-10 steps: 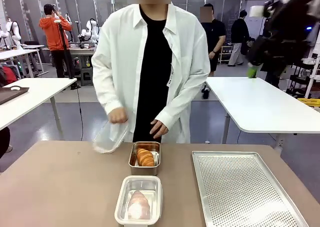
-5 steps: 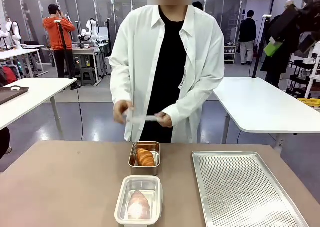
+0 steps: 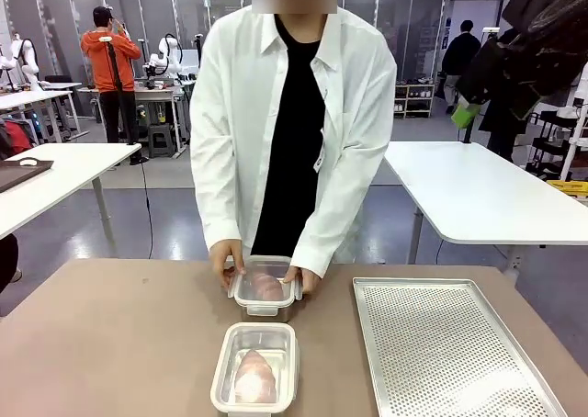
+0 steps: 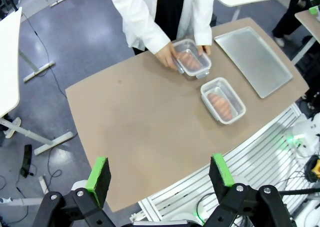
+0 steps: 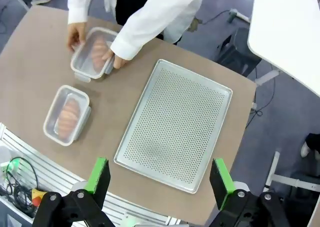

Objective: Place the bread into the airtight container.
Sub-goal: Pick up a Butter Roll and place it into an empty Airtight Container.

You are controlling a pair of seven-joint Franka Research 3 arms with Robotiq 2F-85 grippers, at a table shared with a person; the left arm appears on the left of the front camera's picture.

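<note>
Now both of the person's hands [image 3: 228,256] press a clear lid [image 3: 265,284] down on the far container [image 5: 92,54]. From above, both grippers [image 4: 160,174] [image 5: 157,176] hang wide open, holding nothing.

The brown table [image 3: 110,343] has two boxes and a tray on it. The far box [image 3: 265,288] sits near the person. The near box [image 3: 255,368] sits just in front of it. The metal tray [image 3: 450,353] lies beside them.

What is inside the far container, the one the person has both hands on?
Through the clear lid of the far container, a piece of bread shows, golden brown. The person's hands cover its two ends, so the clips there cannot be seen.
</note>
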